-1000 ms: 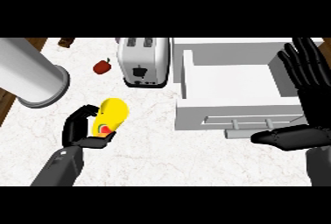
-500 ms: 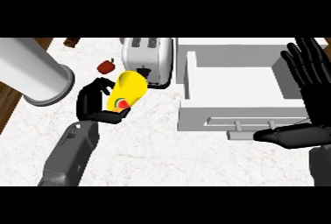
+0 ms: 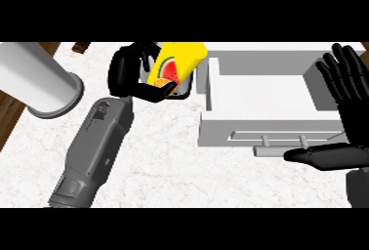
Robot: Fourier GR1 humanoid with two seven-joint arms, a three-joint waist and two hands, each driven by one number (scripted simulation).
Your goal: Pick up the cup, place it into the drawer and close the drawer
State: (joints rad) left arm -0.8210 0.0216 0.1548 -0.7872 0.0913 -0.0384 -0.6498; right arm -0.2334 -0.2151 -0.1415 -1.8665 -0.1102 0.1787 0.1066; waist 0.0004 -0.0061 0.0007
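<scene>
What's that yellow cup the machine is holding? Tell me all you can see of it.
The cup is bright yellow, smooth and plastic-looking, with a picture of a red watermelon slice on its side. It tapers, wider at the end that points to the top of the view. It is tilted, lifted off the white counter, and the left robot hand curls black fingers round its narrow end. It sits just left of the open white drawer, not yet inside it.

Bright, even light with no clear source — the white marble counter [image 3: 166,161] and the drawer [image 3: 267,95] look nearly washed out. Shadows are faint, only soft grey shading on the drawer's inner walls. No glare or blur — edges stay crisp throughout.
</scene>
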